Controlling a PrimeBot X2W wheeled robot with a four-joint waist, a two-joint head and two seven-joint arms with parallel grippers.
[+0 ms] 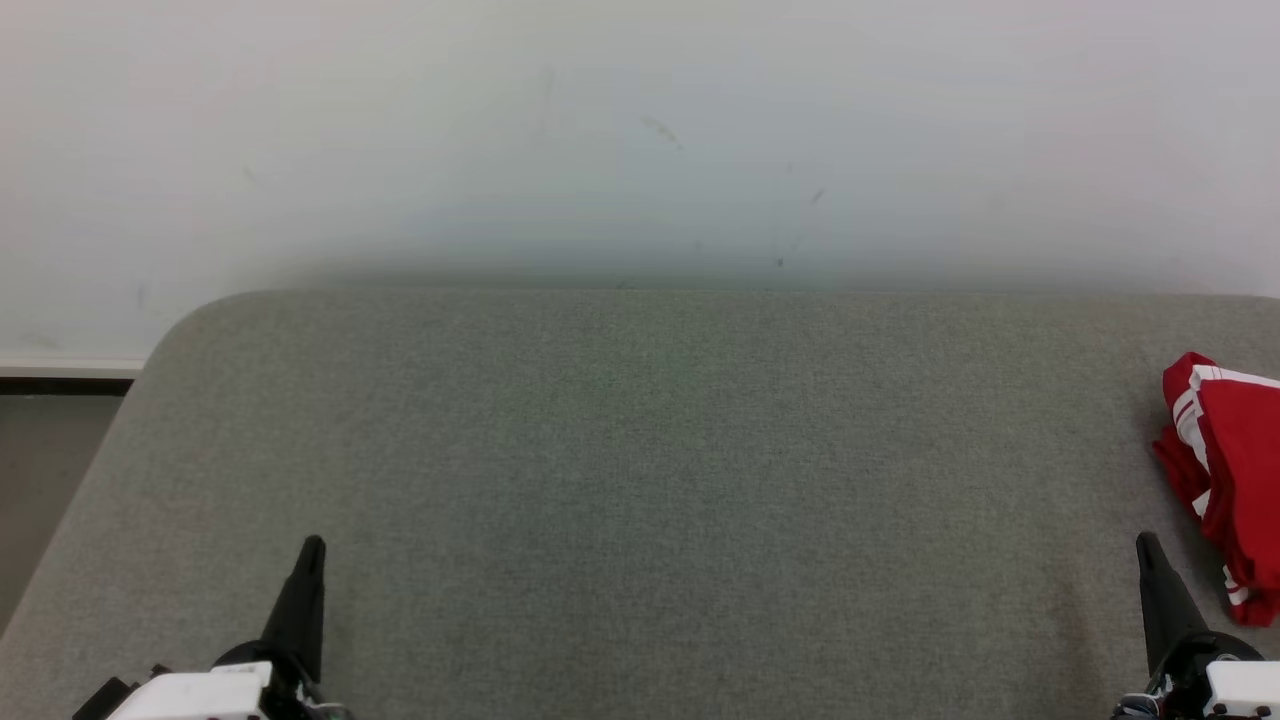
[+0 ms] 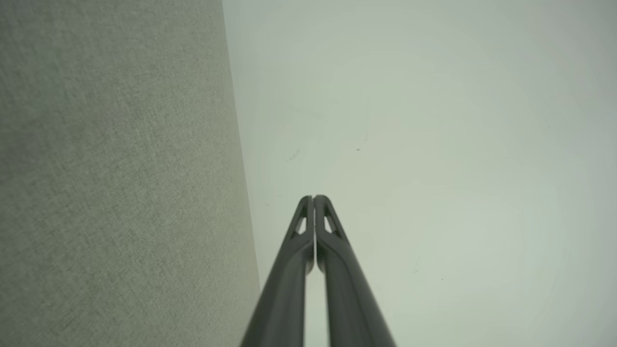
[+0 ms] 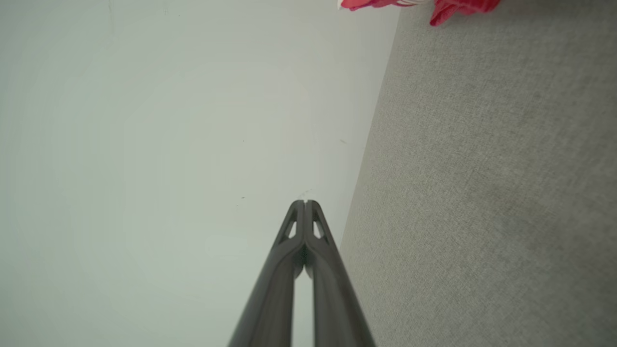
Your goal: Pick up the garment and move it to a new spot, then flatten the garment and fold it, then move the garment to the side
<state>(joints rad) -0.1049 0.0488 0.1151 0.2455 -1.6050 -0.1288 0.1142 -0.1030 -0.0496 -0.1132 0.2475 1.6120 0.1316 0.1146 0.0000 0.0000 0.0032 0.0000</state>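
the right gripper (image 1: pixel 1150 550) sits at the near right with its two long dark fingers pressed together and nothing between them. the left gripper (image 1: pixel 312 552) at the near left is the same, tips meeting and empty. both hover over the broad grey woven fabric-covered surface (image 1: pixel 640 450) and point toward the pale wall (image 1: pixel 640 130) on the far side. the red garment with white stripes (image 1: pixel 1228 470) lies at the right edge of that surface, just right of the right gripper's tip and a little farther off, not touching it. it is bunched in soft layers and cut by the picture's edge.

this fits two readings: a heap waiting to be lifted toward the middle, or a folded bundle set down at the side. the part that shows looks rumpled rather than squared, but i cannot tell for sure. either way, i judge it best to get the whole garment in sight and keep the closed tips off the cloth, so they snag no loose layer.
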